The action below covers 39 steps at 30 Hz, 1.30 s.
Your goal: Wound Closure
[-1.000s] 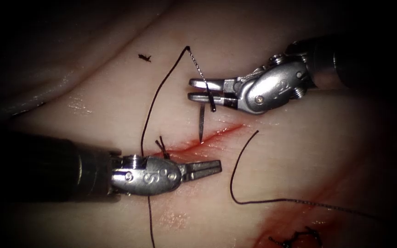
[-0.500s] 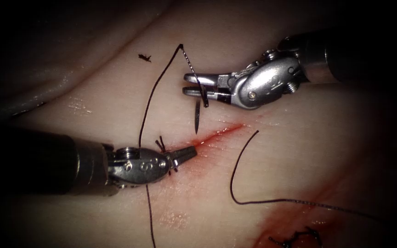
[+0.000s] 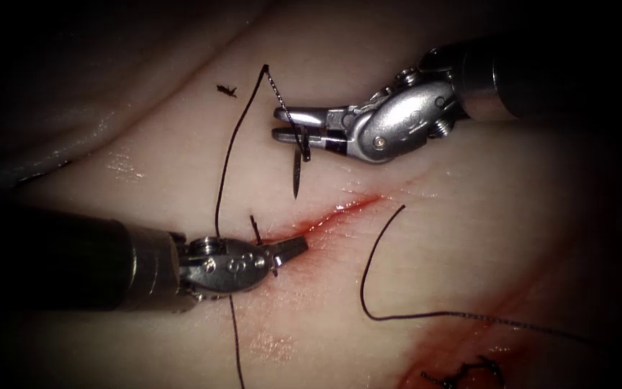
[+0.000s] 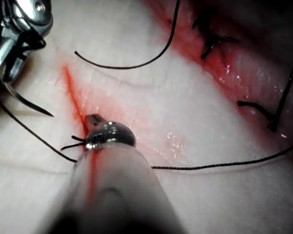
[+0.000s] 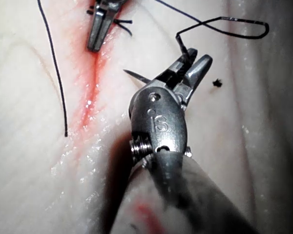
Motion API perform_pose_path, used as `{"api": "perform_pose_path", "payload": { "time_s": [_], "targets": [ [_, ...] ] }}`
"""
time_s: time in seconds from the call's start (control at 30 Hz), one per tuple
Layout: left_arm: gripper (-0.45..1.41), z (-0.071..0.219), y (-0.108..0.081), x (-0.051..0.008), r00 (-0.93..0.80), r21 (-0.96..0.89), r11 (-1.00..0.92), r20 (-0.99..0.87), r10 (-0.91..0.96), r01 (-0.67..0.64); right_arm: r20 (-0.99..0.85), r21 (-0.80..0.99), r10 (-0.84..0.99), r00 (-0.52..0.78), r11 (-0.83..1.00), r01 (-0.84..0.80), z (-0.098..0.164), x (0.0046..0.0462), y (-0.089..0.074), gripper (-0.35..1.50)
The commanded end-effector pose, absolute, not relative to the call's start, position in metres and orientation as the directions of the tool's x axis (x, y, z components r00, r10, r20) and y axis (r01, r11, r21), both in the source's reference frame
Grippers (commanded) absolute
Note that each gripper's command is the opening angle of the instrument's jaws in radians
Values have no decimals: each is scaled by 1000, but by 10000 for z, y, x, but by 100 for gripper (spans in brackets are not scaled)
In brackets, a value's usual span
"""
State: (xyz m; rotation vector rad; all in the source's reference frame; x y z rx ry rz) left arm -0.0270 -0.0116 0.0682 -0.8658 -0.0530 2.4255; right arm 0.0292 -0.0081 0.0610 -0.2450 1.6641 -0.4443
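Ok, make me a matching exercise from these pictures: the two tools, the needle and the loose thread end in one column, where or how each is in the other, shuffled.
Things:
1. right tool
2. left tool
3. needle
4. loose thread end

States:
A. lies on the tissue right of the cut
B. jaws shut, holding nothing, tip at the cut beside a finished stitch
C. hangs point down above the tissue, not in it
D. jaws shut on the needle near its thread end

Pairs: 1-D, 2-B, 3-C, 4-A
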Motion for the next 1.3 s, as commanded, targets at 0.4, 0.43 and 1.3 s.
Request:
{"api": "perform_pose_path", "payload": {
  "time_s": [0.4, 0.43, 1.3],
  "targets": [
    [-45, 687, -120, -276, -633, -224, -843, -573, 520, -489, -893, -443, -429, -134, 891, 102, 627, 314, -102, -35],
    [-45, 686, -120, -276, -633, -227, -843, -574, 520, -487, -883, -465, -451, -130, 879, 103, 627, 315, -102, -35],
    [-45, 634, -142, -250, -678, -365, -851, -516, 523, -379, -814, -580, -569, -116, 785, 219, 690, 290, -177, -35]
  ]
}}
